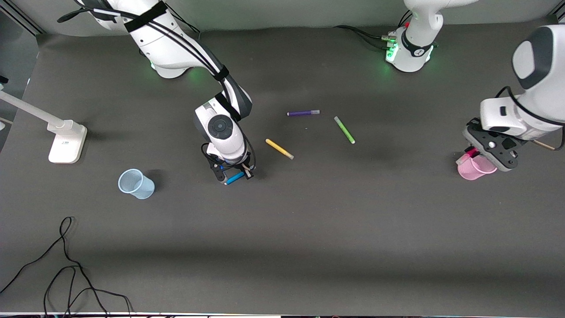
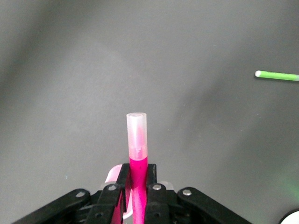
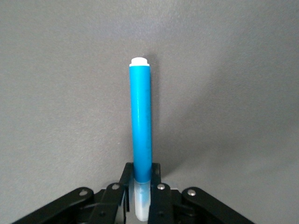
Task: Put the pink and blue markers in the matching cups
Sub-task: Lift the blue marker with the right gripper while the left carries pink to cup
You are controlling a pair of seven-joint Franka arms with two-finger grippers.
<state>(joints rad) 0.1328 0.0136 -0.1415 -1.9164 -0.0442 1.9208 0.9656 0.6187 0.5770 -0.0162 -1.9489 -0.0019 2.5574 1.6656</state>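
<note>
I see a dark grey matte table [image 1: 309, 229] filling nearly the whole front view, lit evenly, with a soft shadow band at 6 o'clock. A pale wall strip [image 1: 265, 13] runs along 12 o'clock. At 9 o'clock a white stand [image 1: 66, 141] sits on the table, its arm running off the edge. Loose black cable [image 1: 66, 265] loops at 7 o'clock near the edge closest to the front camera. Green glow [image 1: 390, 53] shows on the surface around 1 o'clock, fainter near 11.
</note>
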